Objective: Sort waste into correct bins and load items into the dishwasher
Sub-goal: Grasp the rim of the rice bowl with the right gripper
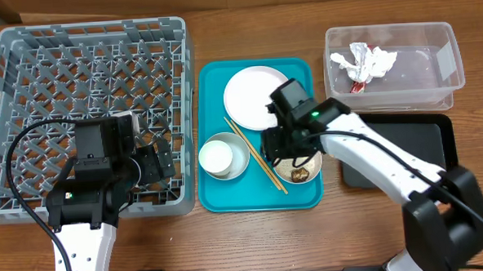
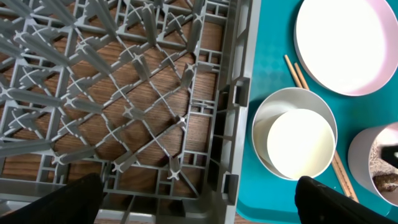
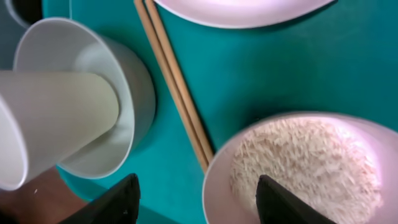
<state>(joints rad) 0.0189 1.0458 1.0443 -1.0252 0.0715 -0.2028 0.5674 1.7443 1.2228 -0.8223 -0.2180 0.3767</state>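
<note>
My right gripper is open, its fingers straddling the left rim of the pink bowl, which holds white rice and a brown scrap. The two chopsticks lie beside it. The white cup sits in the grey bowl. The white plate lies behind. My left gripper is open and empty over the grey dish rack's right front corner. The napkin and red packet lie in the clear tub.
The teal serving tray holds the dishes between the rack and the bins. The black tray lies in front of the clear tub, under my right arm. The rack holds no dishes.
</note>
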